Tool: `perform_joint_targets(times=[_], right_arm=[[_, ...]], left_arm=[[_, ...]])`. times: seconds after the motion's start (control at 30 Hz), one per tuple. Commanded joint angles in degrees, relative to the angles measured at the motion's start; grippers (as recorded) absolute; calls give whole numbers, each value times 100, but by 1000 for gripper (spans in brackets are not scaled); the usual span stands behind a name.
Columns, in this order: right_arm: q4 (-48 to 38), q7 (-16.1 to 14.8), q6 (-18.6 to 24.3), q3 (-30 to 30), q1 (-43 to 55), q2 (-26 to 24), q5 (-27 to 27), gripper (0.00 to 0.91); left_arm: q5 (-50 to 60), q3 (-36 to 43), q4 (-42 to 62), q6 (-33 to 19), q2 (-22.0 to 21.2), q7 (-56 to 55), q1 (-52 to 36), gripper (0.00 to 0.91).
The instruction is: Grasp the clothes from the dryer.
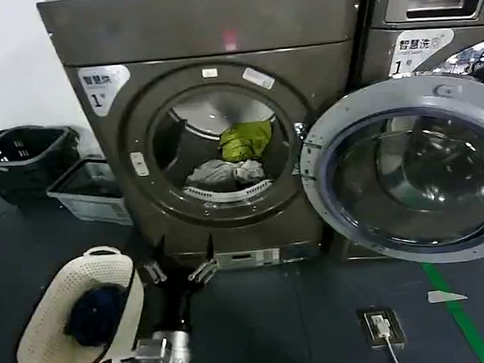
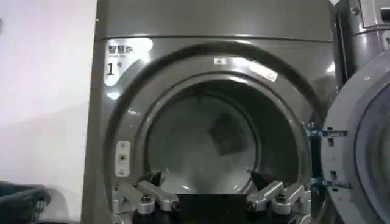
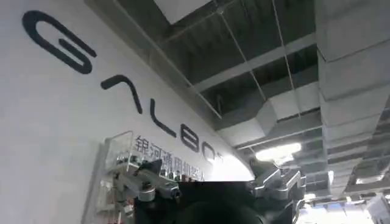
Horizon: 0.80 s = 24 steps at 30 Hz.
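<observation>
The left tool point(image 1: 179, 273), fingers spread and empty, is held low before the bronze-grey front-loading dryer point(image 1: 207, 34). Above and beyond it, inside the drum, the yellow-green and white-grey clothes point(image 1: 232, 159) are seen. The right tool point(image 3: 213, 185), spread, is aimed at a lettered wall.

Head, left wrist face dryer point(image 1: 213, 125) porthole; right wrist faces ceiling point(image 3: 274, 73).
</observation>
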Motion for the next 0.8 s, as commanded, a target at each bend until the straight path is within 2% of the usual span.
perform_joint_targets(times=[0.03,0.4,0.6,0.8], right_arm=[[-1,3,4,-7,8,10,5,907],[25,-9,10,-173,152,59,-22,907],[15,-125,230,-144,124,88,-11,907],[24,-35,274,-65,88,147,105,907]], left_arm=[[1,-2,-14,8,3,15,15,907],[-40,16,-71,53,-6,90,29,907],[-64,43,-28,44,-3,104,-25,907],[-84,104,-14,58,21,111,-77,907]])
